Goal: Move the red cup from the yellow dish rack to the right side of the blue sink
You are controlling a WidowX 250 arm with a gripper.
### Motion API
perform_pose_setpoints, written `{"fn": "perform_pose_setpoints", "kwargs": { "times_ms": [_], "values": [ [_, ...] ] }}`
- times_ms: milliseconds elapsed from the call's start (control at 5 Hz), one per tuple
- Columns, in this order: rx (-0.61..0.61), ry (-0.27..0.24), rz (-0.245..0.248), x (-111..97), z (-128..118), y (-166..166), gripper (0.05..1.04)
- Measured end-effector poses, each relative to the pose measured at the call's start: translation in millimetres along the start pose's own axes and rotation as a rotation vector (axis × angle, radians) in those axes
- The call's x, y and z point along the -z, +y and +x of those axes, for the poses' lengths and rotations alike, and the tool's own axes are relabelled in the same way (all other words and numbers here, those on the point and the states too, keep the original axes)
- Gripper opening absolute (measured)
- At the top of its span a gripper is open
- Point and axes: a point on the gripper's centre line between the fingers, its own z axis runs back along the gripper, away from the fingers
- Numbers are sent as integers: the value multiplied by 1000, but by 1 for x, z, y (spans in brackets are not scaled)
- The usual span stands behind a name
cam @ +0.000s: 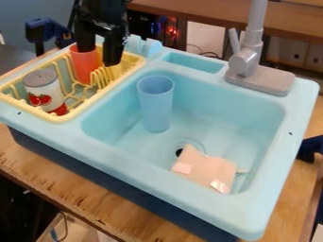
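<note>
Plywood point(50, 183) supports a light-blue toy sink point(165, 191), with a blue-gray wall point(18, 13) at upper left and a wooden shelf point(189, 12) running behind toward the right. At left, a yellow dish rack point(65, 117) holds a white can point(43, 89) with red fruit on its side and, farther back, a red cup point(86, 65). Above the cup, the black gripper point(101, 54) hangs with its fingers apart, though contact is hard to judge. Inside the basin point(249, 120), a blue cup point(156, 106) stands upright, left of a pinkish, cloth-like piece point(206, 166) beside the drain point(180, 152). A gray faucet point(261, 79) rises from the back rim.
</note>
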Motion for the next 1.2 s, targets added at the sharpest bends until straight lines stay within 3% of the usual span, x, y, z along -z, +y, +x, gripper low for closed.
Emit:
{"fn": "perform_pose_setpoints", "kwargs": {
  "times_ms": [200,600,800,1000,1200],
  "values": [
    [-3,-1,-6,1,0,-1,959],
    [-17,10,-17,1,-1,-3,392],
    [-23,17,-20,1,-3,-3,180],
    [-44,33,-3,-2,-5,0,85],
    [-70,72,27,-4,-11,4,75]
  ]
}}
